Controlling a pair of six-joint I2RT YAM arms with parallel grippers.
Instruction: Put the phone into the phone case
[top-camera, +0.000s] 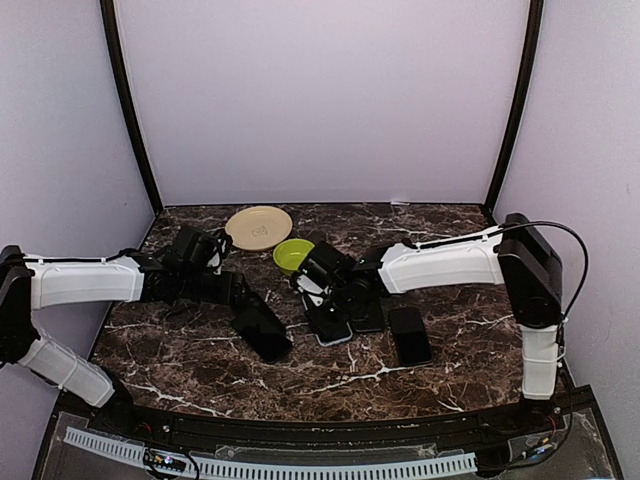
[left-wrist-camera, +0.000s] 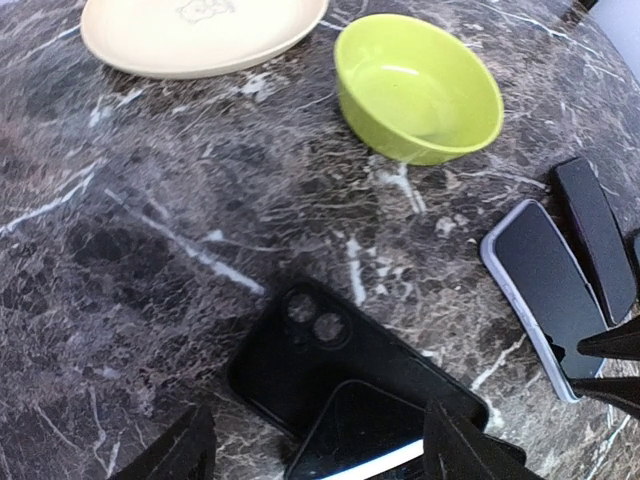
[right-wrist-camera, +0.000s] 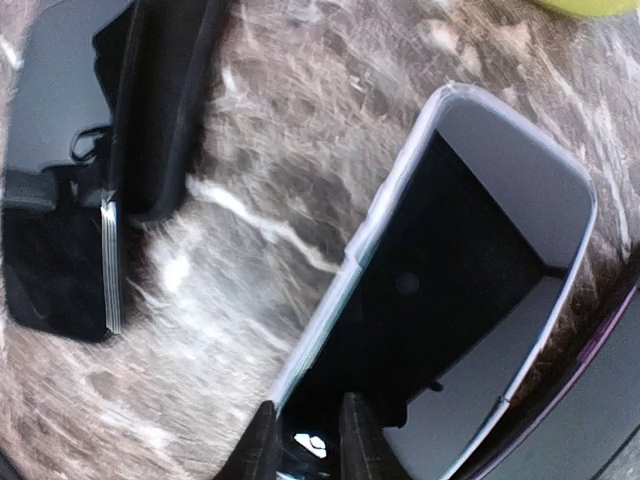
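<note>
Phone (left-wrist-camera: 290, 370) partly on the black phone case between left gripper's (left-wrist-camera: 320, 410) spread fingers. Another phone (left-wrist-camera: 545, 290) lies to its right, near but apart. Right gripper (right-wrist-camera: 308, 405) is over that other phone, fingers close, apparently pinching its rim.

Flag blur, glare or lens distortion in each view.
Top external: even light, but the black frame posts bow with lens distortion. Left wrist: sharp, with highlights on the glossy lime-green bowl and washed-out sheen on the dark marble table. Right wrist: smeared and soft, the pale lavender-edged phone included.
</note>
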